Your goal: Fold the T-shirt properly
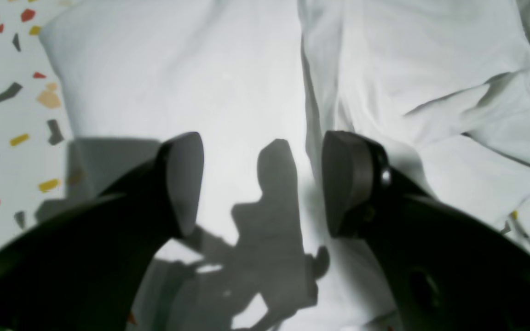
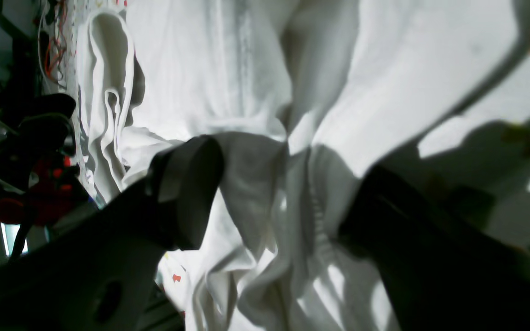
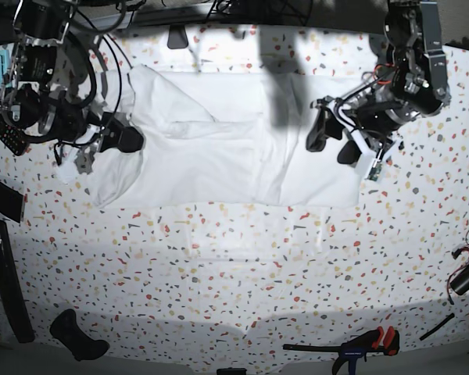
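Speckled tabletop (image 3: 234,258) bears the T-shirt (image 3: 219,148); left fingers (image 1: 187,184) and right fingers (image 2: 191,193) spread wide, empty.

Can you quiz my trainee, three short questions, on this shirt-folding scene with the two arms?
1. True or false: the left gripper is clamped on the T-shirt.
2. In the base view, the right gripper is over which end of the shirt: A left, B right, C middle?
3. Fill in: the tabletop is white with coloured ____.

Key
1. False; its jaws stand open above the cloth.
2. A.
3. Speckles.
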`<state>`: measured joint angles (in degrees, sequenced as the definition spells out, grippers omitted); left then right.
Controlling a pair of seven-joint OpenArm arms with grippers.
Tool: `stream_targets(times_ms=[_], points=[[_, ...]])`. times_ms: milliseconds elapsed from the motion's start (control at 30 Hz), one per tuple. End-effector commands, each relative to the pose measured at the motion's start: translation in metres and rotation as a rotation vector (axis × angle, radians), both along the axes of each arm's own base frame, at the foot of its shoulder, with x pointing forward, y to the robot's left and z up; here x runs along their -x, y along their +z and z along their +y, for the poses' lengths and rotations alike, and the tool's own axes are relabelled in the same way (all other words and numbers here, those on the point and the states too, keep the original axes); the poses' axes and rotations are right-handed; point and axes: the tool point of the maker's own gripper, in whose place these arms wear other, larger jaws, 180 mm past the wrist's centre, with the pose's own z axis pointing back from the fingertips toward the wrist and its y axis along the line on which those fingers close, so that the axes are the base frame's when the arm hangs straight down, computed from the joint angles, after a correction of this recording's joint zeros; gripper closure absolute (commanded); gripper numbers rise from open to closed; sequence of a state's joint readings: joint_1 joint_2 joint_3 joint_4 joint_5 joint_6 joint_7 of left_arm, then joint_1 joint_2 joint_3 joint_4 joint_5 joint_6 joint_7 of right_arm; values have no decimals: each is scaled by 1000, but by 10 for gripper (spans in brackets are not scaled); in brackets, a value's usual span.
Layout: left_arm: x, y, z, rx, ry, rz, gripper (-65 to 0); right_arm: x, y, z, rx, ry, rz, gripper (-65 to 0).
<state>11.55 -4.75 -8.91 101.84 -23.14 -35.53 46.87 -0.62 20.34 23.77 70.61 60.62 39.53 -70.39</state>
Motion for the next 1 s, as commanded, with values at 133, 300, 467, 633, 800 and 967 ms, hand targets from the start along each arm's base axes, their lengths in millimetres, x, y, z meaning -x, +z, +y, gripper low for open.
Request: stream_targets(times_ms=[133,300,467,633,800,967], points=[[6,0,0,30,17,-21,-389,4,-4,3,43,63,30,-96],[-1,-21,0,35,32,-1,-389,-34,26,-18,46,-19,-82,0],[-1,-43,-21,67,-14,64,-389,-69,58,-44,94,-81,-169,0],[-10,-38,-52,93,-55,43,-389,-95,81,-30,75,-50,-236,0],[-17,-28,-79,95,-130,15,-389,-112,90,26,10,77,-272,0],[-26,-24,-81,85,-109,9,-389,-112,92,102,-89,232,-281,0]])
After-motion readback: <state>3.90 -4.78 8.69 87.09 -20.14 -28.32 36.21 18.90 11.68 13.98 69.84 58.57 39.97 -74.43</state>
